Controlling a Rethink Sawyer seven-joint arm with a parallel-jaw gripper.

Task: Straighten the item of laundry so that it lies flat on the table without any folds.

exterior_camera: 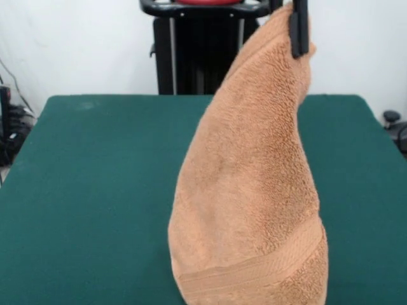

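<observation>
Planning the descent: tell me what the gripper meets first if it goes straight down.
The gripper would first meet the tan terry-cloth towel it holds, then probably the dark green felt table; depth is unclear.

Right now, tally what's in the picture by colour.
Tan: 1, the towel, hanging from the gripper
Green: 1, the table
Black: several, including the gripper
Total: more than 3
</observation>
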